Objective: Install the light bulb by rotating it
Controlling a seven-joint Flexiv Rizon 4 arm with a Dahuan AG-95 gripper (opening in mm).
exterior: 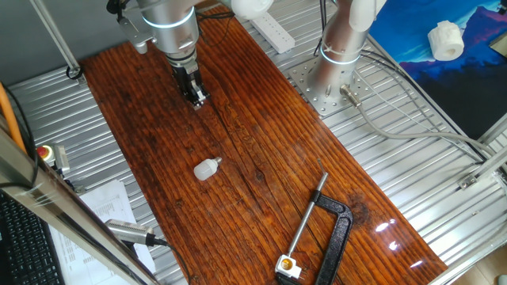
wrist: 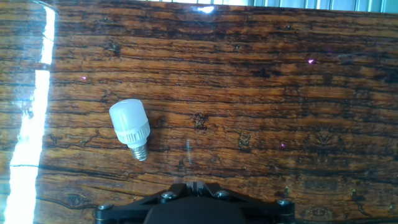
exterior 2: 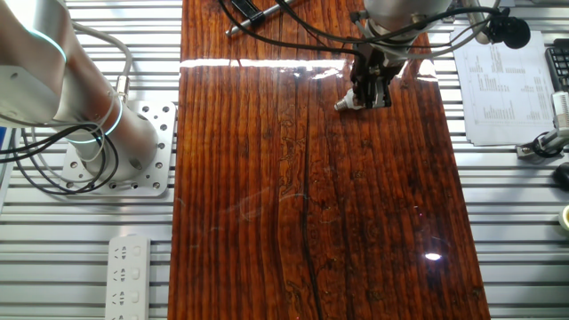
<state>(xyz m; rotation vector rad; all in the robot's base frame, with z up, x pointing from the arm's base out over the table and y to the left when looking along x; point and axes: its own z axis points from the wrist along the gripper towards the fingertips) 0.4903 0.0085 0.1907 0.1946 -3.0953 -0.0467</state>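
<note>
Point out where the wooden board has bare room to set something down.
Free: the wide stretch of brown wooden board between the small white light bulb and the black C-clamp, and the strip right of the bulb. Crowded: the far end beneath the black gripper, and the clamp's corner.

The small stubby white light bulb (exterior: pixel 207 169) is laid on its side on the brown wooden desk (exterior: pixel 261 150), well apart from the gripper (exterior: pixel 197 99); nearer the desk's end, a black metal clamp (exterior: pixel 325 233) is placed.
</note>
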